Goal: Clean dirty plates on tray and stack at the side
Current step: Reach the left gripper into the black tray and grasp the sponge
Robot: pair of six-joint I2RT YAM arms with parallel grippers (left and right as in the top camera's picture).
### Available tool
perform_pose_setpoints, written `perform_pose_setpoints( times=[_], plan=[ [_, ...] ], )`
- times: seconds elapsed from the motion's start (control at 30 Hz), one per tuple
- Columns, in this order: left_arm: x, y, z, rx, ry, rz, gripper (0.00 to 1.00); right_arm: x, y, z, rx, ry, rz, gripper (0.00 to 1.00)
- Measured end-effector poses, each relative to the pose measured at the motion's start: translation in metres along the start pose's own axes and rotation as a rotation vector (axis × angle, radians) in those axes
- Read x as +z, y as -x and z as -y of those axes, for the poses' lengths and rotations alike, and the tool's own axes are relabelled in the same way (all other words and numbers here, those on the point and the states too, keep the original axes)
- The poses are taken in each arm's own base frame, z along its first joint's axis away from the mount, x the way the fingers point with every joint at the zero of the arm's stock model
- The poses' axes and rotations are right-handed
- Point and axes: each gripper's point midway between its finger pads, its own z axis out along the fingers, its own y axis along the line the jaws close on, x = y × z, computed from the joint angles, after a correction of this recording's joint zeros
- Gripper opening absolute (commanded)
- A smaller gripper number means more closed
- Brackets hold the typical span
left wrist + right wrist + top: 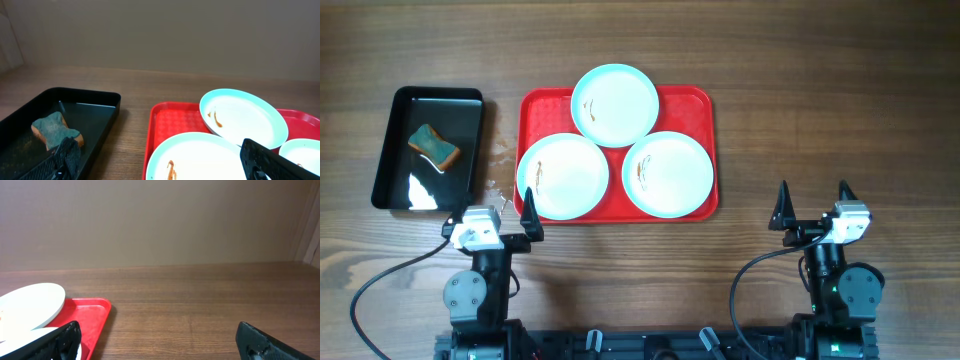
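Note:
The red tray (pixel 698 105) lies at the table's middle with three pale plates on it. The far plate (pixel 615 104) overlaps the left plate (pixel 563 176) and the right plate (pixel 668 174); each carries a small brown smear. My left gripper (pixel 490 212) stands open just in front of the tray's near left corner, holding nothing. In the left wrist view the left plate (pixel 200 157) lies between the open fingers (pixel 265 160). My right gripper (pixel 813 203) is open over bare wood, to the right of the tray, with the tray's corner (pixel 92 312) at its left.
A black tray (pixel 392 150) sits left of the red tray and holds a brown sponge with a green top (pixel 433 144), also seen as the sponge (pixel 55 131) in the left wrist view. Small wet spots (pixel 500 155) mark the wood between the trays.

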Motion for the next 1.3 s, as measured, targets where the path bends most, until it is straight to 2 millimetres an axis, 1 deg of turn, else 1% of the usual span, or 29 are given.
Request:
perform_pose_setpoints(
  times=[1.1, 1.13, 1.17, 1.2, 1.23, 1.27, 1.3],
  plan=[
    [0.0, 0.001, 0.0, 0.0, -0.002, 0.004, 1.0, 0.0, 0.0, 0.0, 0.0, 0.0, 0.0, 1.0],
    [0.0, 0.005, 0.005, -0.011, -0.027, 0.023, 1.0, 0.0, 0.0, 0.0, 0.0, 0.0, 0.0, 1.0],
    [-0.001, 0.011, 0.015, -0.035, -0.084, 0.041, 1.0, 0.0, 0.0, 0.0, 0.0, 0.0, 0.0, 1.0],
    [-0.003, 0.013, 0.032, -0.087, -0.187, 0.042, 1.0, 0.0, 0.0, 0.0, 0.0, 0.0, 0.0, 1.0],
    [-0.01, 0.01, 0.059, -0.181, -0.349, 0.005, 1.0, 0.0, 0.0, 0.0, 0.0, 0.0, 0.0, 1.0],
    [-0.017, 0.01, 0.076, -0.238, -0.455, -0.021, 1.0, 0.0, 0.0, 0.0, 0.0, 0.0, 0.0, 1.0],
    [-0.027, 0.014, 0.092, -0.285, -0.567, -0.034, 1.0, 0.0, 0.0, 0.0, 0.0, 0.0, 0.0, 1.0]
  ],
)
